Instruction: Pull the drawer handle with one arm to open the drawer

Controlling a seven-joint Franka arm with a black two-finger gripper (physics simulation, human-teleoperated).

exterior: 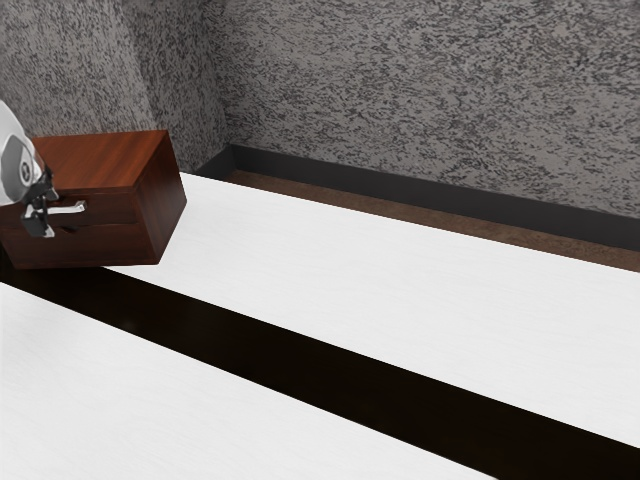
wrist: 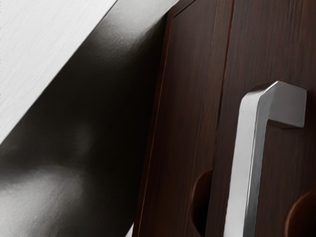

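Pincer at the drawer handle, far left of the scene

The black pincer [exterior: 42, 206] hangs from the arm's white hand [exterior: 12, 160] at the exterior view's left edge, right at the left end of the pale handle [exterior: 70, 208]. Whether it is spread or pinching the handle I cannot tell, for it is small there and partly cut by the edge.

The handle is 1 straight metal bar, lying level across the drawer front [exterior: 105, 207]. In the wrist view the same bar [wrist: 254, 163] stands close before the hand, silver, with 1 bent end meeting the dark wood of the drawer front [wrist: 192, 123]; 2 round hollows sit in the wood on either side of the bar.

The drawer belongs to a small red-brown wooden cabinet [exterior: 110, 155], which stands at the far left of a white table [exterior: 400, 290]. I cannot tell whether the drawer is drawn out at all.

A wide black strip [exterior: 300, 365] runs across the table from below the cabinet toward the near right. Behind the table rise speckled grey walls [exterior: 420, 90] with a dark skirting [exterior: 430, 192] at the foot
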